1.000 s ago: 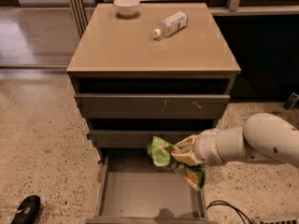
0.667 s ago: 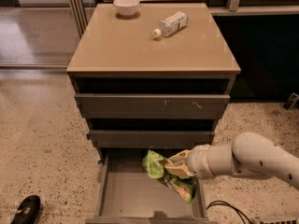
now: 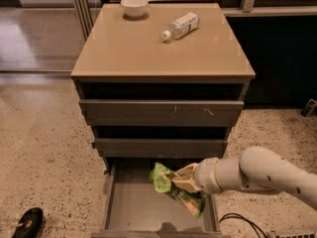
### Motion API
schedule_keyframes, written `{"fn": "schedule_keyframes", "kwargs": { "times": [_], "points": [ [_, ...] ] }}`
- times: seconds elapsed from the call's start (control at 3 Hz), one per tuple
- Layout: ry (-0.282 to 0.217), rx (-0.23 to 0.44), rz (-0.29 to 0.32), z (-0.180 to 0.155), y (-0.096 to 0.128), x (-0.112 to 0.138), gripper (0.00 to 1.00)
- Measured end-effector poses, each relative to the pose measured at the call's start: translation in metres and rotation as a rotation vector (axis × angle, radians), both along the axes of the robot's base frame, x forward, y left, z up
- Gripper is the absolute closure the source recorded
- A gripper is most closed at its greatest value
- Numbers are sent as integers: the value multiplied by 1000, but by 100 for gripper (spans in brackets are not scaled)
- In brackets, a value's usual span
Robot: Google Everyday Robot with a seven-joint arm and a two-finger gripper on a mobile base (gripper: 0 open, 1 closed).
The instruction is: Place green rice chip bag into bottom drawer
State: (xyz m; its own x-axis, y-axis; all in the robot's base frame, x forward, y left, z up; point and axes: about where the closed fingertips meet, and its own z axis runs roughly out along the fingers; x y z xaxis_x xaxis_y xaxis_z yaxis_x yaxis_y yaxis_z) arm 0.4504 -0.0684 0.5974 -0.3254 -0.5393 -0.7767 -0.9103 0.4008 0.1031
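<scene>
Speckled floor [image 3: 44, 148]; at lower centre the gripper [image 3: 184, 181], fingers closed on the green rice chip bag [image 3: 161, 177], hovers over the bottom drawer [image 3: 131, 209]; better to lower it inside before releasing

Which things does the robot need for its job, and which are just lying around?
For the job: bag, held by the gripper over the open bottom drawer.
Just lying about: bowl and bottle on the cabinet top; shoe on the floor.
</scene>
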Motion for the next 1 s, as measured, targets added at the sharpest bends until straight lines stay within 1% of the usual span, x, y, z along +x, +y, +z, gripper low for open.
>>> {"fn": "schedule_keyframes", "kwargs": {
  "times": [0.33,0.67,1.0],
  "points": [
    [1,-40,19,-63,22,-5,100],
    [-9,-48,-33,-120,37,6,100],
    [18,-12,-105,-182,50,13,100]
  ]
}}
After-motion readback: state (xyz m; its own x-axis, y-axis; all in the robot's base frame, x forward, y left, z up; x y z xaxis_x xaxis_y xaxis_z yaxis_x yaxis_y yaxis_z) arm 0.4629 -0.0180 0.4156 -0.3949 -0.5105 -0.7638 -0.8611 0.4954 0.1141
